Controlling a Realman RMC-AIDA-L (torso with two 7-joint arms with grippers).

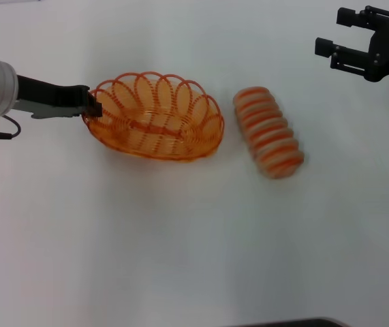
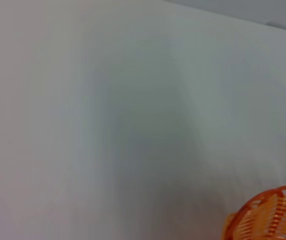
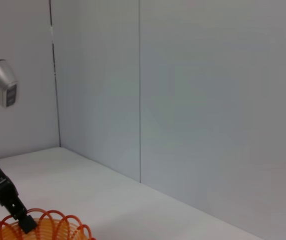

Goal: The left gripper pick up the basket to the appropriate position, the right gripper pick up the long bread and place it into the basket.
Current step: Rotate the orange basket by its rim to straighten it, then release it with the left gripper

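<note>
The basket [image 1: 154,116] is showing orange throughout, its rim forming a scalloped pattern of wire loops and its sides a pattern of close coils. The long bread [image 1: 268,132] is showing tan-cream, with orange ridged stripes running across it at regular spacing. The left tool [image 1: 92,107] is presenting black, on an arm of silver-white carrying a glowing green ring. The right tool [image 1: 344,42] is presenting black all over. The counter [image 1: 180,238] is appearing plain white, unpatterned. The wall panels [image 3: 208,100] are appearing pale grey.
</note>
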